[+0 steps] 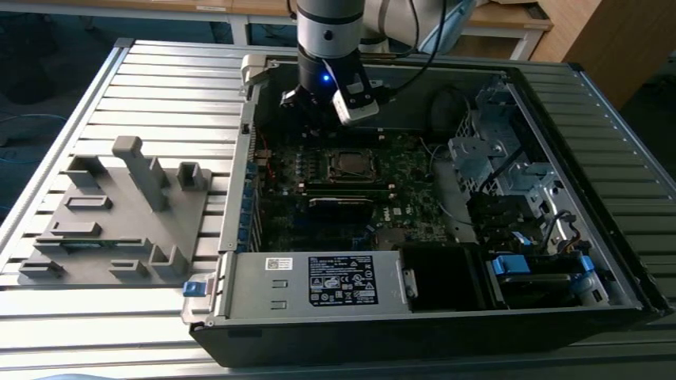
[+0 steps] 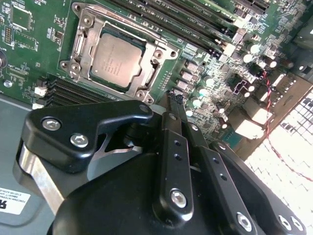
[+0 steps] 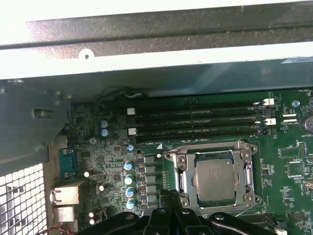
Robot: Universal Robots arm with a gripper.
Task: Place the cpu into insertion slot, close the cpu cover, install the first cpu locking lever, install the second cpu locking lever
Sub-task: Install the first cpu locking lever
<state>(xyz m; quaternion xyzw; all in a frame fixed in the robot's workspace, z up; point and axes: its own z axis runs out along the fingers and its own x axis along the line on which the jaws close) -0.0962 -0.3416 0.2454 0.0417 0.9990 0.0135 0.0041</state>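
The cpu (image 3: 215, 176) lies flat in the insertion slot (image 3: 172, 157) on the green board, its silver-grey top showing through the window of the cpu cover (image 3: 182, 177), which lies down over it. In the second wrist view the cpu (image 2: 117, 54) sits inside the cover frame (image 2: 149, 73). My gripper (image 2: 173, 98) hangs above the board just beside the socket, fingers together and holding nothing. In the exterior view the gripper (image 1: 309, 107) stands inside the open computer case, beyond the socket (image 1: 350, 164).
Long black memory slots (image 3: 195, 120) run beside the socket. A grey power supply box (image 1: 338, 281) fills the case's near side, and drive cages (image 1: 496, 158) stand at the exterior view's right. A grey fixture plate (image 1: 116, 214) lies outside the case at the exterior view's left.
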